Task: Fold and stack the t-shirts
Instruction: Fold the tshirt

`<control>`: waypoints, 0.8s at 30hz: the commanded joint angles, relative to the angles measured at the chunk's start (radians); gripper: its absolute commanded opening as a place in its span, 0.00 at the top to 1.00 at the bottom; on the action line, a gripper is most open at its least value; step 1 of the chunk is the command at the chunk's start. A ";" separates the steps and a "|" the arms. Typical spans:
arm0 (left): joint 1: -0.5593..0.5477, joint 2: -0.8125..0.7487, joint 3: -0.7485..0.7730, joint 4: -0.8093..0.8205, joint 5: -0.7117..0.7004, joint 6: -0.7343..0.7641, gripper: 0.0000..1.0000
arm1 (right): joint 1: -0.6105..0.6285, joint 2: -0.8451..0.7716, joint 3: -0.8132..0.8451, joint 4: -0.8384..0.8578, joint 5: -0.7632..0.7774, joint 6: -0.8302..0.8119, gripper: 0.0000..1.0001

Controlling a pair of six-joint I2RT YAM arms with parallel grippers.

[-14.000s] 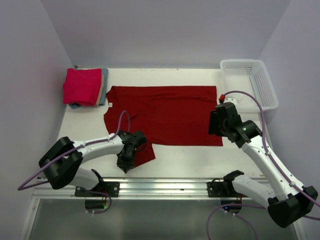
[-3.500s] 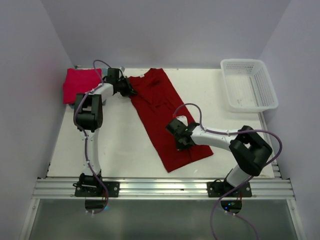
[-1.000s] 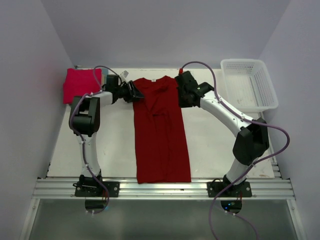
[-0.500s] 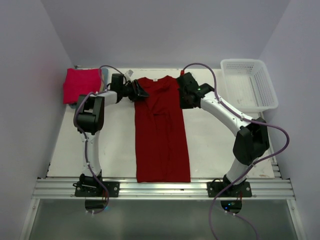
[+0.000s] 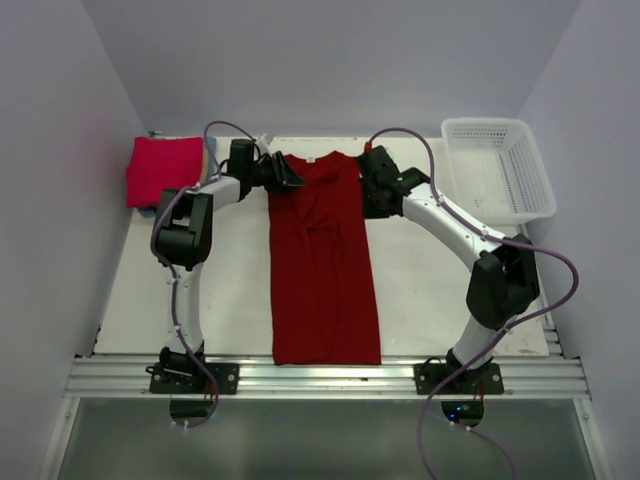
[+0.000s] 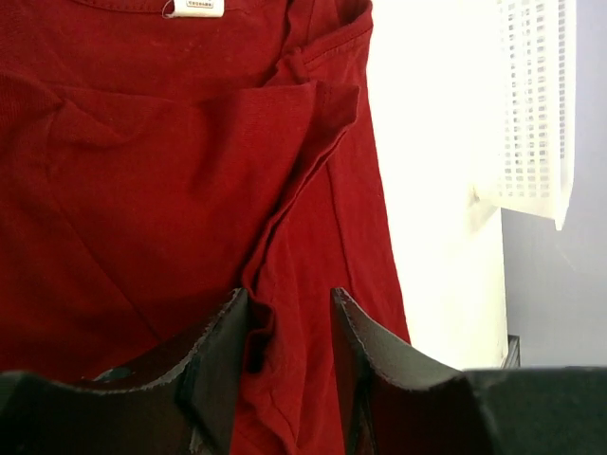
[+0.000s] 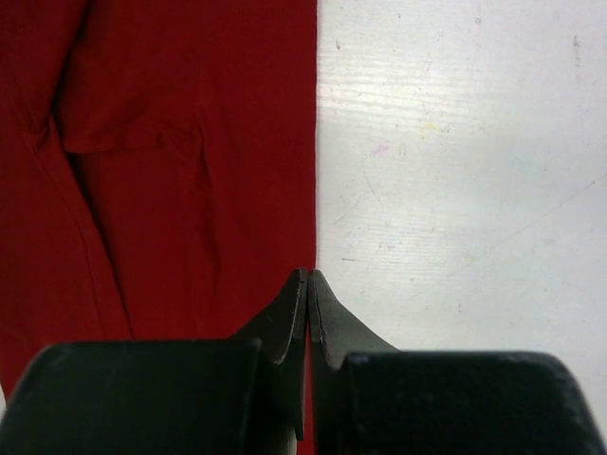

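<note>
Down the middle of the white worktop [image 5: 230, 290] lies the dark crimson red cotton t-shirt [image 5: 325, 280]. Its sides are folded in to make one long strip, collar at the far edge, hem at the near edge. At the far-left corner sits the folded pinkish-red t-shirt [image 5: 163, 170], well apart from the strip. At the far-right corner is the white plastic mesh basket [image 5: 485, 125], not involved.

The left tool [image 5: 288, 176] is at the strip's far-left shoulder. In its wrist view the left tool [image 6: 285, 303] has its jaws apart, straddling a raised ridge of the folded-in sleeve. No firm pinch is visible. The right tool [image 5: 364, 200] is at the strip's right edge, near the far end. In its wrist view the right tool [image 7: 308, 275] has its tips pressed together above that edge, with a sliver of red visible between them, but it holds nothing.

Handling, as a judgement: the cloth is light, limp and thin, not slippery and not fragile. It will not hold a shape, so it sags and drags when lifted, and stacked layers can slide apart. One layer is easy to grab by mistake. The best hold is on both far corners of the strip, at shoulder level and through all layers, to carry the collar end toward the hem. A shallow edge pinch may slip. The wrinkled sleeve fold under the white collar label [image 6: 193, 7] could bunch.
</note>
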 commanded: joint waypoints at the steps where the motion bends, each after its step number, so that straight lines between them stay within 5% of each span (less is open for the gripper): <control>1: -0.006 -0.001 0.033 0.008 0.007 -0.005 0.57 | -0.014 -0.044 -0.010 0.030 0.005 0.001 1.00; 9: -0.049 0.022 0.065 -0.003 0.018 -0.002 1.00 | -0.034 -0.060 -0.029 0.033 0.005 0.005 1.00; 24: -0.141 0.072 0.109 -0.028 0.044 0.001 1.00 | -0.064 -0.074 -0.053 0.041 -0.009 -0.004 1.00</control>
